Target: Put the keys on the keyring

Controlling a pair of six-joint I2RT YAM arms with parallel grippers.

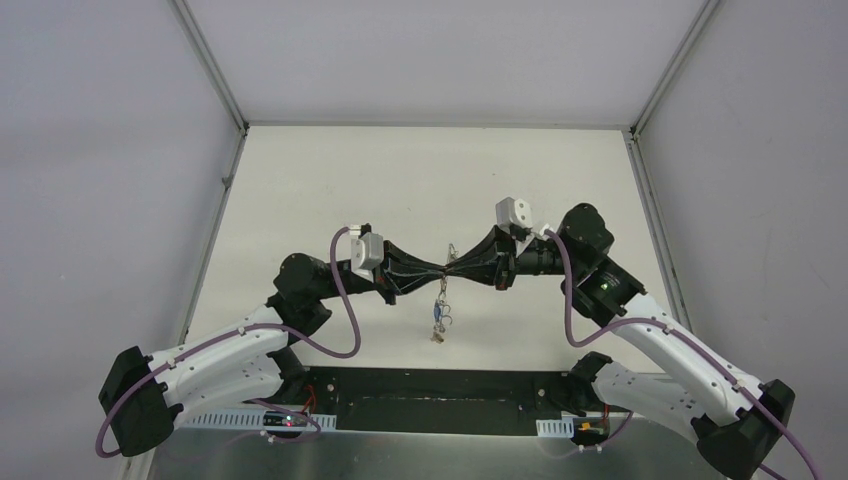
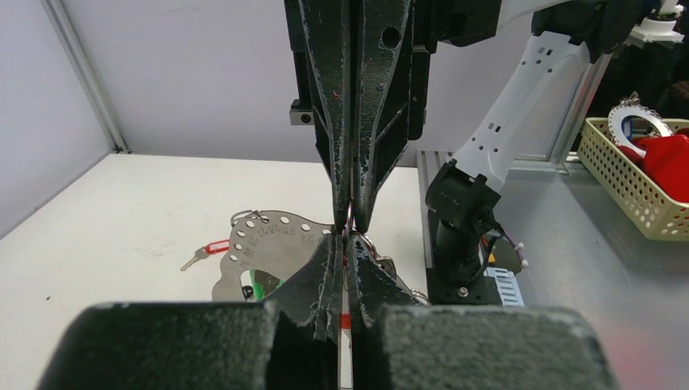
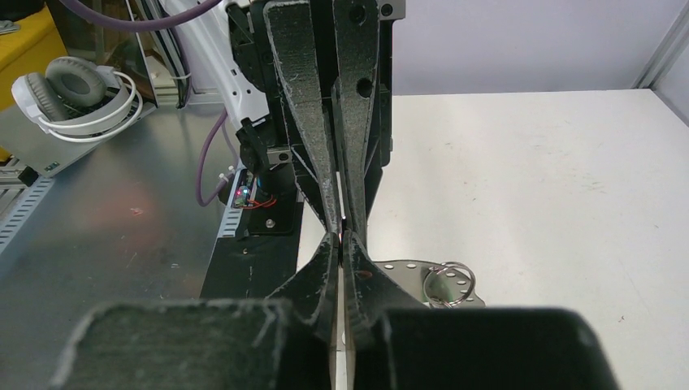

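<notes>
White tabletop (image 1: pixel 330 190) walled by pale grey panels. Above its middle, tip to tip in the air: black left gripper (image 1: pixel 438 268) and black right gripper (image 1: pixel 456 264), both pairs of fingers closed flat, pinching the thin silvery wire keyring (image 2: pixel 349 218). Below that meeting point, small keys (image 1: pixel 438 320) in a cluster, among them a red-headed key (image 2: pixel 208 249), beside a perforated silvery metal disc (image 2: pixel 272 236) and a small split ring (image 3: pixel 449 279). Off the table, white headphones (image 3: pixel 73 89) and a yellow mesh basket (image 2: pixel 626 187).
</notes>
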